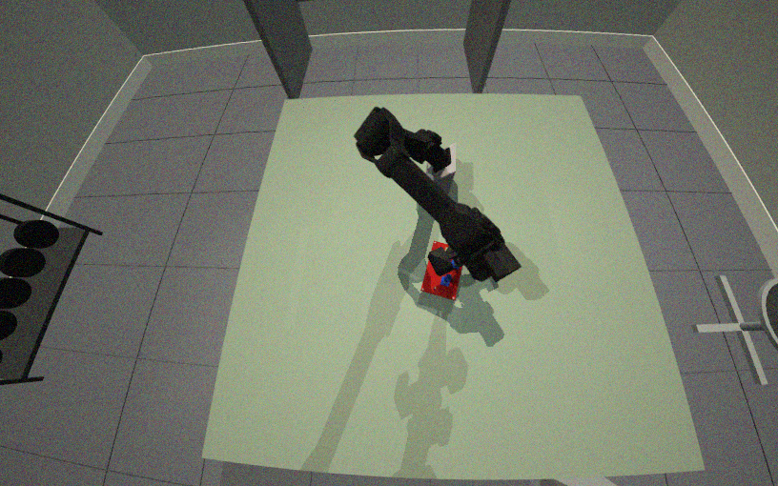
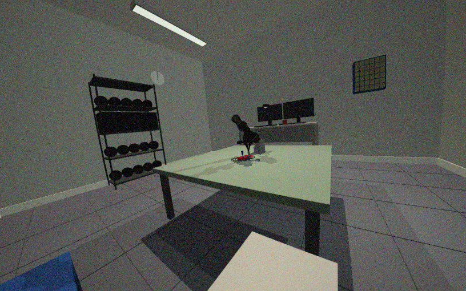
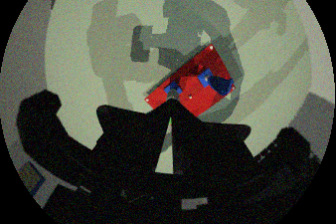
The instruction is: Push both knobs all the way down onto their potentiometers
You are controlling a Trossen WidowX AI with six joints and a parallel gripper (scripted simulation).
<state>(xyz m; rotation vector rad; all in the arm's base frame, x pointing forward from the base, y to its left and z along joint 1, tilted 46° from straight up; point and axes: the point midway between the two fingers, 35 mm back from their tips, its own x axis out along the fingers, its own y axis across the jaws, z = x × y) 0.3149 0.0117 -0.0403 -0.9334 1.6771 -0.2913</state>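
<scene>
My arm (image 1: 434, 199) and claw (image 3: 168, 116) are plain black. The board (image 1: 434, 285) under me is bright red, its knobs (image 3: 213, 80) blue. The table (image 1: 332, 301) is pale green, unpatterned. The floor (image 1: 156, 241) is grey tile with darker seams, and the walls (image 2: 39, 108) are flat grey.
</scene>
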